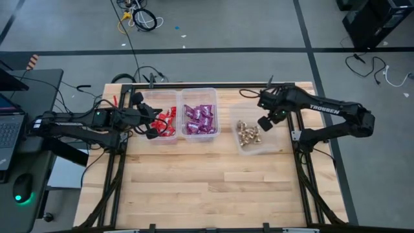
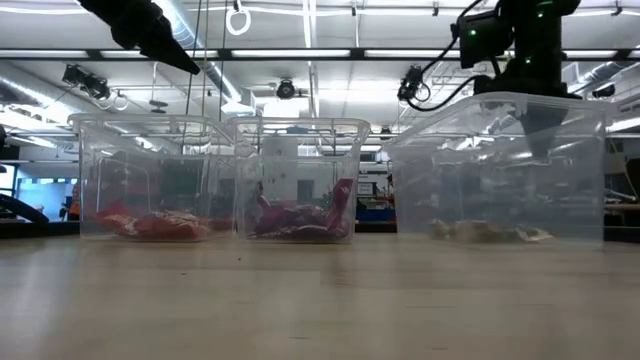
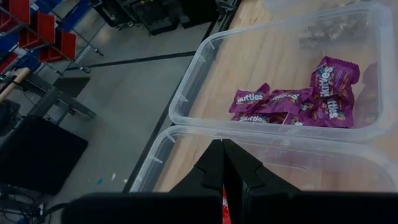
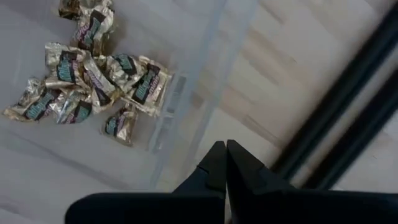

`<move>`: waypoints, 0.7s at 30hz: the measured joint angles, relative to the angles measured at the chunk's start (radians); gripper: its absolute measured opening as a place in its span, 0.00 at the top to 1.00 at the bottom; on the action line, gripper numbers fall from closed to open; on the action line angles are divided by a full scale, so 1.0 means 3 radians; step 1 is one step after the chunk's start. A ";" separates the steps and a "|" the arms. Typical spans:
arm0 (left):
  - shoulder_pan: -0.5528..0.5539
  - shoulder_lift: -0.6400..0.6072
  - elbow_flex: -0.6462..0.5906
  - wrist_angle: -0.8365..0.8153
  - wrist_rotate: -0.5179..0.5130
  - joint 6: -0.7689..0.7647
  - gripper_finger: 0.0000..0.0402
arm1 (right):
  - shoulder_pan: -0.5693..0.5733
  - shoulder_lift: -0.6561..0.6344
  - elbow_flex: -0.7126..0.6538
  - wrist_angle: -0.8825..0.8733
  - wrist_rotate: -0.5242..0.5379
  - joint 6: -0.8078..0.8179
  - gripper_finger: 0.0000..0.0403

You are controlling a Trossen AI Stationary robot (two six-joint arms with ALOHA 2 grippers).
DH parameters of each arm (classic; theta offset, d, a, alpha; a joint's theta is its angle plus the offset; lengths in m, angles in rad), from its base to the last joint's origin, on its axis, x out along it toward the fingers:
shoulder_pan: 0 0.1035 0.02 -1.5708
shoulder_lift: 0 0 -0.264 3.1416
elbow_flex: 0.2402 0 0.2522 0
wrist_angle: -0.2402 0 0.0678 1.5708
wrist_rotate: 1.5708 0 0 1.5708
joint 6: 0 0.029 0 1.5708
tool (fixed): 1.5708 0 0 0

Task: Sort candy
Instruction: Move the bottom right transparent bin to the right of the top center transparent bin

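Note:
Three clear bins stand in a row at the table's far side. The left one holds red candy packets, the middle one purple packets, and the right one gold foil pieces. The candy lies on the bin floors. My left gripper hovers shut above the left bin's middle, slanting down. My right gripper points down, shut, over the right bin's right wall, beside the gold pile. Neither holds anything.
The left bin, middle bin and right bin stand close together. Bare wooden tabletop spreads toward the near edge. A black frame rail runs along the table's right side, close to my right gripper.

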 joint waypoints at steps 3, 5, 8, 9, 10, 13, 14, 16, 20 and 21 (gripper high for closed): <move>0.0000 0.0001 0.0000 0.0000 0.0000 -0.0001 1.00 | 0.0010 -0.0001 -0.0065 0.0237 -0.0002 0.0004 1.00; 0.0000 0.0001 0.0000 0.0002 0.0000 -0.0001 1.00 | 0.0010 -0.0001 -0.0090 0.0371 -0.0002 0.0039 1.00; 0.0000 0.0001 0.0000 0.0010 -0.0001 -0.0003 1.00 | 0.0042 -0.0001 -0.0091 0.0380 -0.0050 0.0078 1.00; 0.0000 0.0001 0.0000 0.0010 -0.0001 -0.0011 1.00 | 0.0068 -0.0001 -0.0091 0.0340 -0.0050 0.0086 1.00; -0.0001 0.0001 0.0000 0.0010 0.0000 -0.0018 1.00 | 0.0098 -0.0001 -0.0083 0.0243 -0.0049 0.0092 1.00; -0.0001 0.0001 0.0000 0.0006 0.0000 -0.0031 1.00 | 0.0213 -0.0011 -0.0028 -0.0254 0.0030 0.0274 1.00; -0.0001 0.0001 0.0000 0.0005 0.0000 -0.0040 1.00 | 0.0271 -0.0037 -0.0020 -0.0410 0.0066 0.0379 1.00; -0.0001 0.0001 0.0000 0.0004 0.0000 -0.0046 1.00 | 0.0437 -0.0149 -0.0015 -0.0601 0.0077 0.0583 1.00; -0.0001 0.0001 0.0000 0.0003 -0.0001 -0.0037 1.00 | 0.0919 -0.0507 -0.0009 -0.0791 0.0027 0.1168 1.00; -0.0001 0.0001 0.0000 0.0001 0.0000 -0.0031 1.00 | 0.1062 -0.0607 -0.0009 -0.0798 0.0032 0.1335 1.00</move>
